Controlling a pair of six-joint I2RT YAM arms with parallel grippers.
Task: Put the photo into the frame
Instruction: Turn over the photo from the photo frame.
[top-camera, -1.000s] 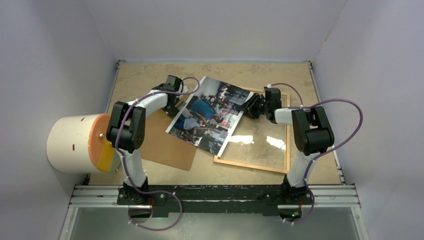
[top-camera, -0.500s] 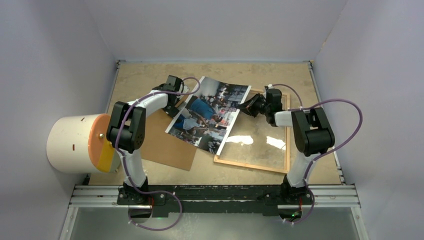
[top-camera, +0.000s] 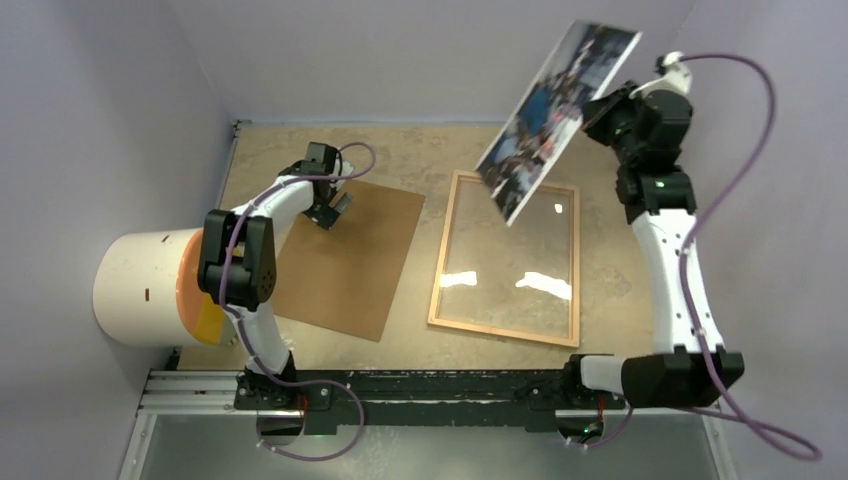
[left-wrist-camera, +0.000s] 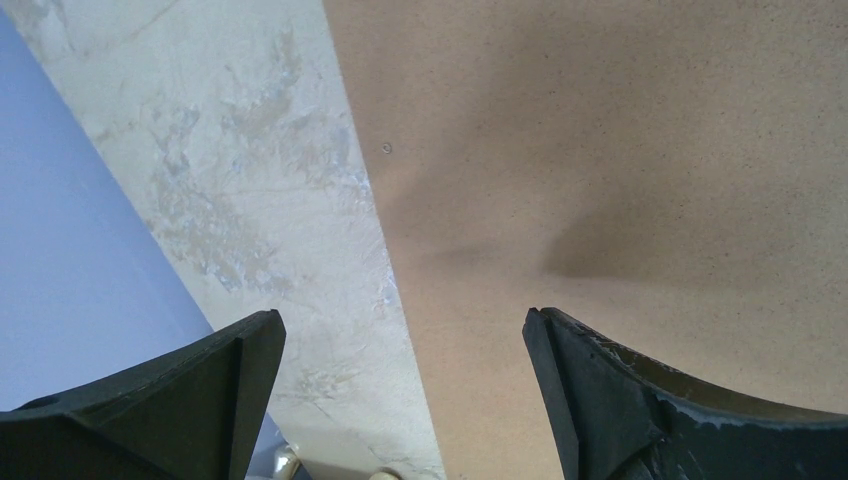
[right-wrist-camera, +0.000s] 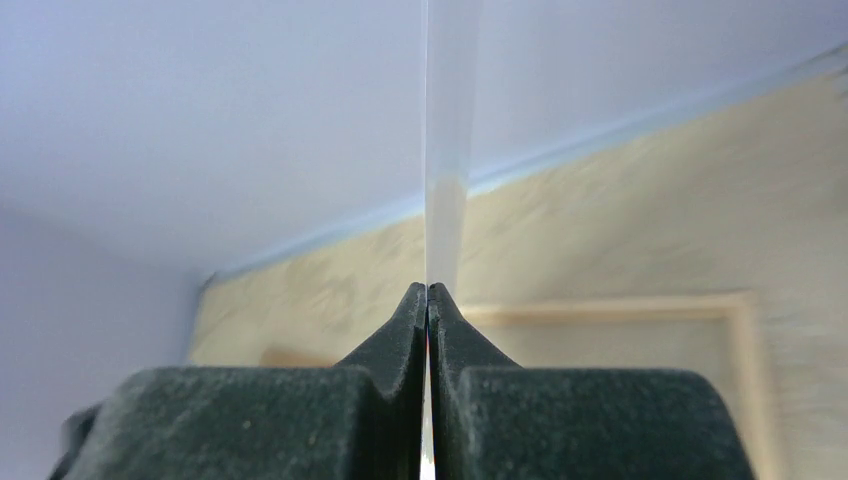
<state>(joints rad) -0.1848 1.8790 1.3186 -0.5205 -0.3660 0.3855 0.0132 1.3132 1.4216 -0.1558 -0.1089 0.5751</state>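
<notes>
Right end effector (right-wrist-camera: 428, 300): pinches photo (top-camera: 555, 115) edge, aloft.
Left end effector (left-wrist-camera: 400, 390): wide, empty.
Advice: level photo, lower squarely into frame (top-camera: 441, 262).

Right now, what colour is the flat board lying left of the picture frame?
Plain brown, no pattern. The board shows best in the top view.

The photo (top-camera: 556, 110) shows blue, dark and white patches; the frame (top-camera: 500, 333) is pale wood; the board (top-camera: 350, 262) plain brown; the table (top-camera: 270, 150) mottled beige; the walls (top-camera: 100, 120) lilac.
</notes>
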